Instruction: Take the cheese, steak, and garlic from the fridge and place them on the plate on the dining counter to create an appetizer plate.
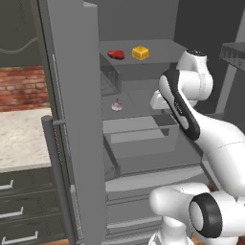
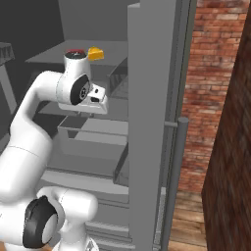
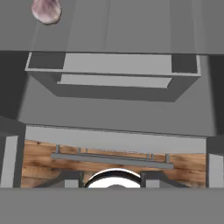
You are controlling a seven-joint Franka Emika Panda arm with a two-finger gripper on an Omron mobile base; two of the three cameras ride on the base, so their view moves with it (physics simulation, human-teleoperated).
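Tall grey fridge (image 1: 72, 119), door open: dark-red steak slab (image 1: 116, 54) beside yellow-orange cheese block (image 1: 140, 52) on top shelf; pale pinkish garlic bulb (image 1: 116, 105) on the shelf below. Red brick wall (image 2: 211, 88); wooden floor (image 3: 39, 162). Tool state: cannot tell.

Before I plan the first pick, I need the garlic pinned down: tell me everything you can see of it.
The garlic is a tiny pale pinkish-white bulb with a pointed top, smooth and whole as rendered. It sits upright and alone on a middle grey shelf of the open fridge, near that shelf's left front, one level below the steak and cheese. Nothing but the shelf touches it. The hand view shows it from above as a mottled pink blob.
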